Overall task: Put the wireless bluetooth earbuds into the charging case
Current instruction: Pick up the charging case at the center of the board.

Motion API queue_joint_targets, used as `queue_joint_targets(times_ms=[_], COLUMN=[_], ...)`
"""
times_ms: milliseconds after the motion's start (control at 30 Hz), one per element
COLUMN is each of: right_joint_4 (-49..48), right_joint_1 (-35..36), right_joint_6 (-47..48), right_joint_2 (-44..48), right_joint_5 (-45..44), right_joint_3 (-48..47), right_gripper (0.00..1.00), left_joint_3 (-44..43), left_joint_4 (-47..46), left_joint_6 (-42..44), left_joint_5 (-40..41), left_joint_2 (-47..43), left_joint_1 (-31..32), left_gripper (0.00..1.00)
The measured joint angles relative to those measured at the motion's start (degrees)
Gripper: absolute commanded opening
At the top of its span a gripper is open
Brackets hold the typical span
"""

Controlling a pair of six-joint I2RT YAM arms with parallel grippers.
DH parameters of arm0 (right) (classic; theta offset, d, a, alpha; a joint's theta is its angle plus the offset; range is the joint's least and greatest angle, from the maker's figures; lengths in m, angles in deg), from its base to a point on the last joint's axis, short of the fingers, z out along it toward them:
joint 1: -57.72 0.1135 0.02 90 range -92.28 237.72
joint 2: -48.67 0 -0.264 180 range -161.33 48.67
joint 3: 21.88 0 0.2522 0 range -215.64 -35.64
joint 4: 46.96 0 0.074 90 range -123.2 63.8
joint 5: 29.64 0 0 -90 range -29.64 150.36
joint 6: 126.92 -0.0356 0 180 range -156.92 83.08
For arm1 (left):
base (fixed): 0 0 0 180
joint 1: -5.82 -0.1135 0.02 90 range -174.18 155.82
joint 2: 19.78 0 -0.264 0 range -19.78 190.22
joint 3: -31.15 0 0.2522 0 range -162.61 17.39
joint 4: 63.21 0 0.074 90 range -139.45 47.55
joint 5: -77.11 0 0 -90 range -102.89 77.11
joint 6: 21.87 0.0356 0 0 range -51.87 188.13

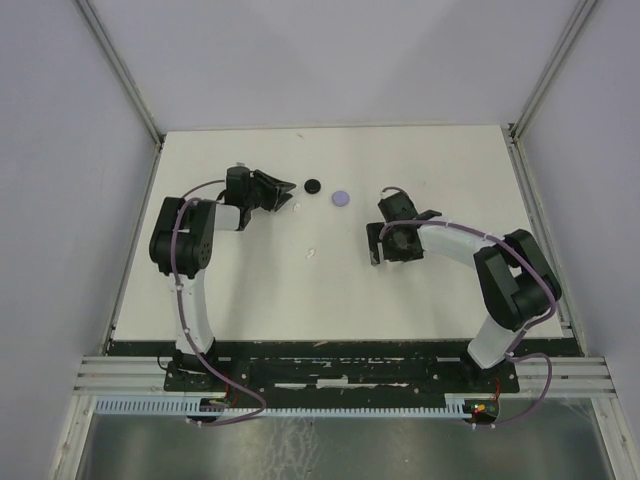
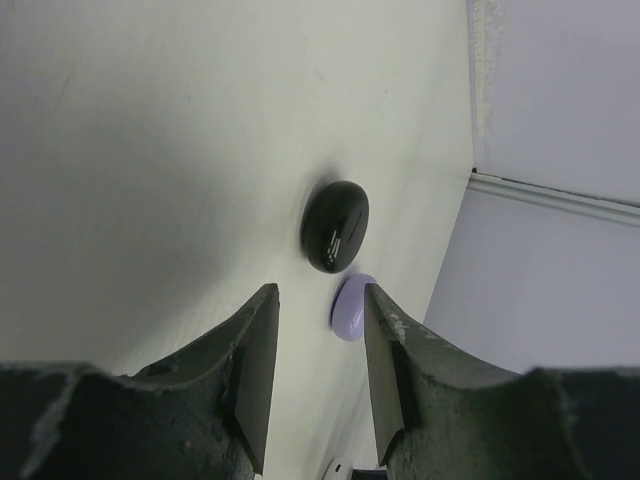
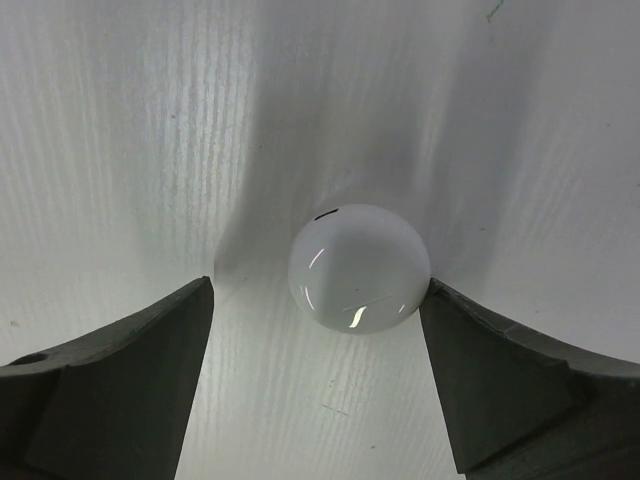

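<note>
A round white charging case (image 3: 360, 268) lies on the table between the fingers of my right gripper (image 3: 318, 300). The jaws stand wide open, and the case rests against the right finger (image 3: 470, 350), with a wide gap to the left one. From above, this gripper (image 1: 385, 243) covers the case. My left gripper (image 2: 320, 310) is open with a narrow gap and nothing in it. It points at a black round case (image 2: 335, 226) and a lilac one (image 2: 352, 307) just beyond its tips. A tiny white piece (image 1: 312, 253), apparently one of the earbuds, lies mid-table.
The black case (image 1: 313, 185) and the lilac case (image 1: 341, 198) lie side by side at the back of the white table (image 1: 250, 290), between the arms. Grey walls enclose the table on three sides. A black rail (image 1: 340, 360) runs along the near edge.
</note>
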Motion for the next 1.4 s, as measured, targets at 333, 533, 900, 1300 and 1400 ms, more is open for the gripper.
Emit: queue_joint_targets(times_ms=[333,533,900,1300,1400], right_joint_4=[-0.59,-0.17,0.52,-0.79,-1.14], right_joint_1=[7.34,9.44,9.14,9.49,10.51], right_joint_6=[-1.79,-2.14,-2.36,-2.38,-2.4], right_joint_2=[-1.62,-0.17,0.15,-3.91,-4.44], right_joint_5=[-0.42,-1.75,-4.46,-3.26,-3.26], right_joint_3=[-1.88,-1.97,-1.99,-4.28,-5.33], right_gripper=[0.91,0.91,0.92,0.91,0.91], left_joint_3=[7.87,10.49,12.55,14.84,15.56], left_joint_4=[-4.13,-6.01,-7.02,-8.22,-8.28], left_joint_6=[-0.02,-0.02,-0.04,-0.02,-0.02], left_joint_5=[-1.2,-1.57,-3.08,-4.39,-4.5], left_joint_2=[-8.83,-10.99,-11.67,-14.93,-14.93], left_joint_1=[-0.37,-0.39,-0.66,-0.96,-1.09], left_gripper=[0.46,0.46,0.45,0.45,0.45])
